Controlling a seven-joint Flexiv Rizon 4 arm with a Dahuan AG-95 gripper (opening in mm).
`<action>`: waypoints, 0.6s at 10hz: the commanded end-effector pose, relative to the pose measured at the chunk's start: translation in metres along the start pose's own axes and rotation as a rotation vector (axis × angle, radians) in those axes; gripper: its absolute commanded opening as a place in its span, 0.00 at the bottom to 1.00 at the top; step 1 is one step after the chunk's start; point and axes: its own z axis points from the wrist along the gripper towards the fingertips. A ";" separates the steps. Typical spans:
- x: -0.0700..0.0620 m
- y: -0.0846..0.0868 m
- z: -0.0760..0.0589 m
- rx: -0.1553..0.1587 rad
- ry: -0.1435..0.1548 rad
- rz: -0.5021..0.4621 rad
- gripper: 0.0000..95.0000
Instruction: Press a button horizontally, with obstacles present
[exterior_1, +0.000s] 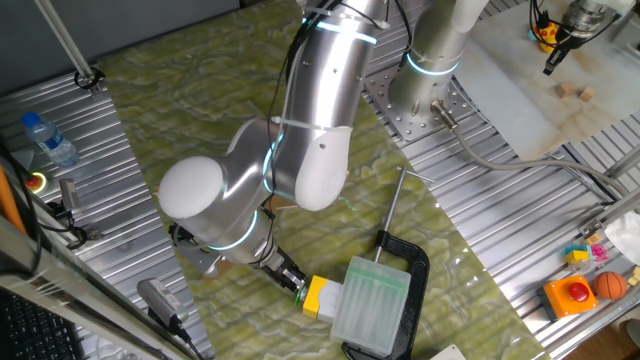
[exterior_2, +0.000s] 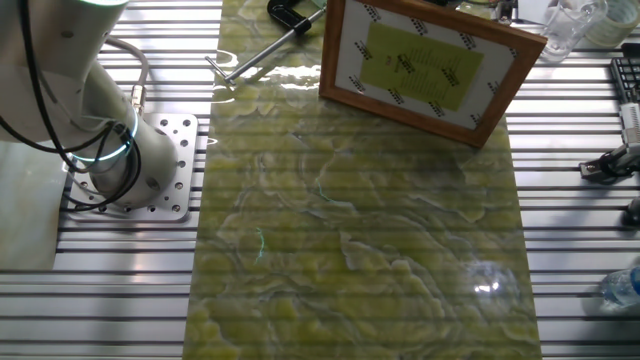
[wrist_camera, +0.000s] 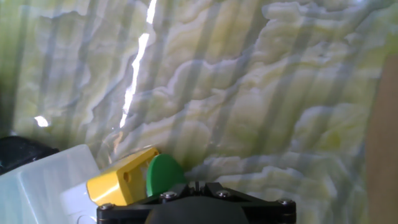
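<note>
Touching the button (exterior_1: 304, 293) green cap (wrist_camera: 163, 175), the gripper (exterior_1: 291, 277) tip sits right at it. Yellow body (exterior_1: 321, 296) and ribbed block (exterior_1: 372, 305) lie just beyond; black clamp (exterior_1: 412, 275) wraps that block. Fingers are together.

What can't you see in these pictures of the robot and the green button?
- Green button: lower part hidden by the hand's black body in the hand view.
- Picture frame: top cut off by the upper edge in the other fixed view.
- Black C-clamp: partly covered by the translucent block.
</note>
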 end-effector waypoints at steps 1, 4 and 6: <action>0.000 0.002 -0.001 -0.016 -0.002 0.018 0.00; 0.000 0.005 -0.010 -0.027 -0.003 0.017 0.00; 0.000 0.005 -0.010 -0.060 -0.013 0.017 0.00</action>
